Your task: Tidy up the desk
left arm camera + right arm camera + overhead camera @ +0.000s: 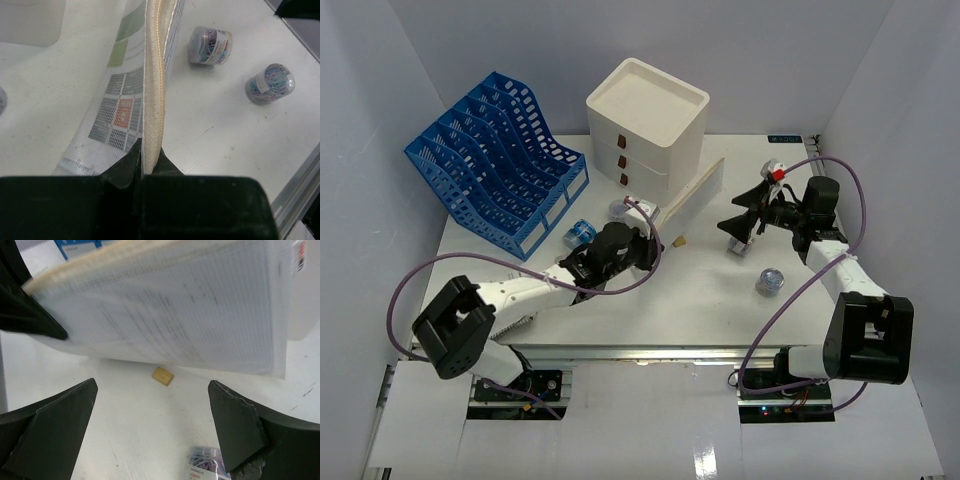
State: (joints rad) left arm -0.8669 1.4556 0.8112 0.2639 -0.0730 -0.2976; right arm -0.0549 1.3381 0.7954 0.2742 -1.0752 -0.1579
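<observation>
A: The left hand (146, 157) is pinching the zippered mesh pouch by one end of its cream edge, and the pouch stands tilted on edge above the desk surface (670, 300). That is a thin hold on slick plastic.

B: So a slip is my first worry. The long pouch hangs off one end, and its weight could twist it in the fingers until it flops flat.

A: If it drops, the clip jars (210, 46) lie near it. They are round and at least one is on its side, so a knock would likely send it rolling toward the front rail.

B: The right hand (152, 390) is spread wide just beside the pouch, holding nothing, above a small tan block (163, 375). If either arm swings without care, the two could clash.

A: The white surface runs under both arms, with the blue file rack (500, 160) at its left rear and the drawer box (650, 125) at rear centre. I cannot tell whether the pouch's far end touches that box; if it does, it may snag there
</observation>
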